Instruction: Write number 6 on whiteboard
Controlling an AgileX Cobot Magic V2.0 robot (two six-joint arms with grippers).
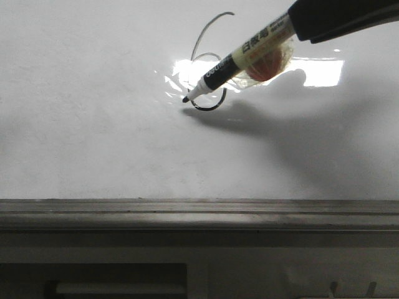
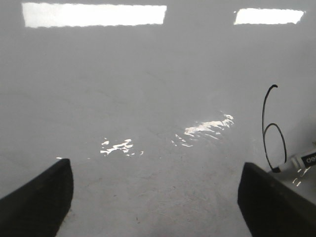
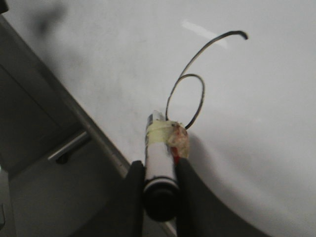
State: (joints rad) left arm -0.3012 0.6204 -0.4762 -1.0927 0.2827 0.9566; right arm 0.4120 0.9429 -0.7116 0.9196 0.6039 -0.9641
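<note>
A thin black number 6 [image 1: 209, 59] is drawn on the whiteboard [image 1: 93, 124], with a long curved upper stroke and an oval loop. My right gripper [image 3: 159, 170] is shut on a black-and-white marker [image 1: 243, 59] wrapped in yellowish tape. The marker tip [image 1: 186, 98] sits at the loop's lower left, at or just above the board. The 6 [image 3: 190, 94] also shows in the right wrist view beyond the marker [image 3: 159, 158]. My left gripper [image 2: 155, 197] is open and empty over the bare whiteboard [image 2: 148, 98], with the 6 [image 2: 273, 133] off to its side.
A grey metal rail [image 1: 199, 212] runs along the board's near edge, with a darker ledge and a handle [image 3: 66, 148] below it. Bright rectangular light reflections [image 1: 318, 71] lie on the board near the marker.
</note>
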